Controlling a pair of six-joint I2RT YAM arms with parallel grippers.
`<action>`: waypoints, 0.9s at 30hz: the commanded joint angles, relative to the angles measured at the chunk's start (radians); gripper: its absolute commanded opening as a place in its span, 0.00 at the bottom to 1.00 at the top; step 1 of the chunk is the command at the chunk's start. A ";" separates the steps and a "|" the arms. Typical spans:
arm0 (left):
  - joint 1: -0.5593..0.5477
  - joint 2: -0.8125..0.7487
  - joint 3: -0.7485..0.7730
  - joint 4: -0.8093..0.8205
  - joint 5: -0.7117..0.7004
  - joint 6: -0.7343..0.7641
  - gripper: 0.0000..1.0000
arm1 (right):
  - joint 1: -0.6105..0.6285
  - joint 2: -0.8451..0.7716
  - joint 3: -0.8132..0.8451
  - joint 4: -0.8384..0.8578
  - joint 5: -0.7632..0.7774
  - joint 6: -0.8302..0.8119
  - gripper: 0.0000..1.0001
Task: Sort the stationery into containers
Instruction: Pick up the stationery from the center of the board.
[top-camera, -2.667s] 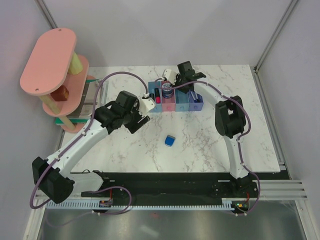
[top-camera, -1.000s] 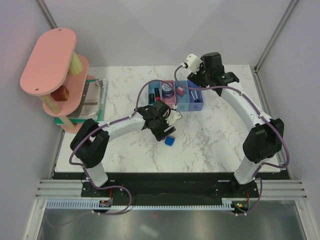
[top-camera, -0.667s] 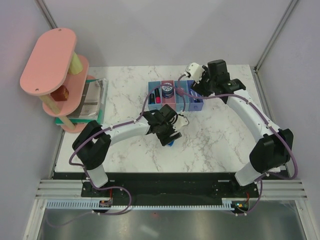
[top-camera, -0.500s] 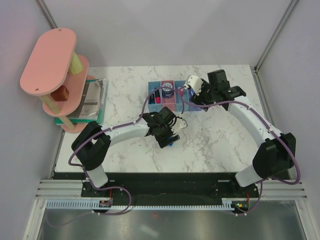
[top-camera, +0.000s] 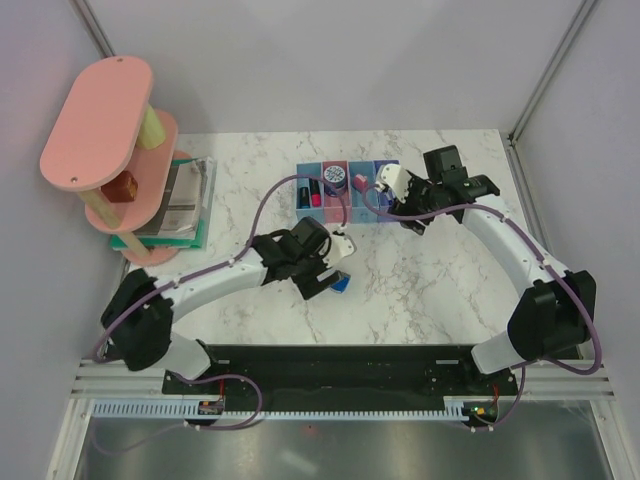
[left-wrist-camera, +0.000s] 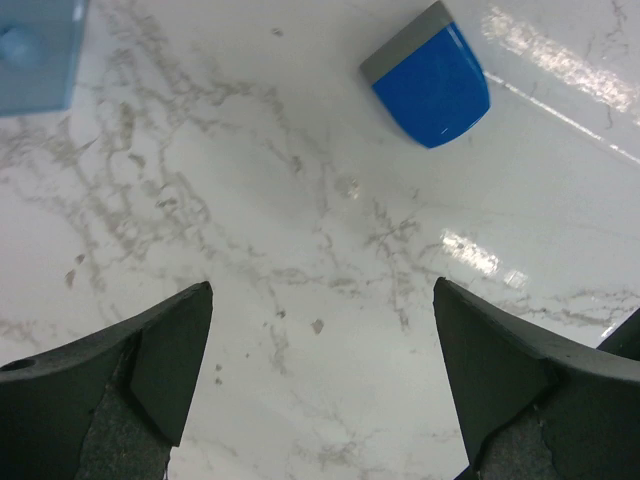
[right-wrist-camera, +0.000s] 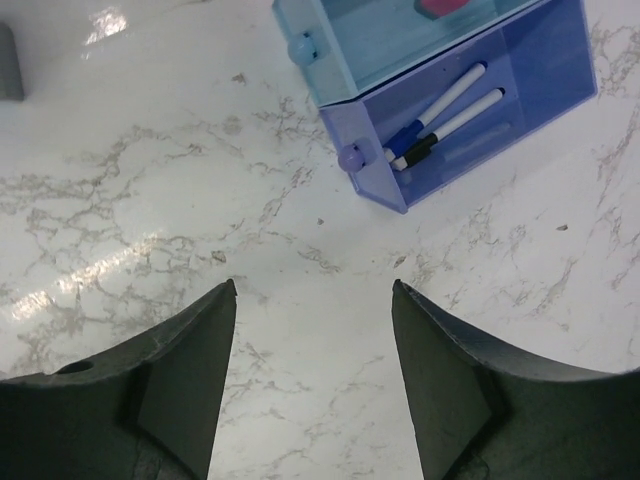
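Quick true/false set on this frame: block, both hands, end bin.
1. The blue wedge block lies on the marble table, outside the bins. True.
2. The left hand is shut on the block. False: its fingers are spread apart, and the block lies ahead of them, untouched.
3. The purple-blue bin holds markers. True.
4. The right hand carries a marker. False: it is open and empty, over bare table beside the bin.
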 joint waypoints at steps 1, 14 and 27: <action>0.066 -0.214 -0.041 -0.051 -0.101 -0.013 1.00 | 0.002 -0.007 0.006 -0.139 -0.016 -0.205 0.72; 0.172 -0.633 -0.085 -0.192 -0.125 0.136 1.00 | 0.301 0.124 -0.013 -0.248 0.187 -0.396 0.83; 0.174 -0.612 -0.024 -0.258 -0.153 0.130 1.00 | 0.472 0.403 0.128 -0.120 0.219 -0.457 0.98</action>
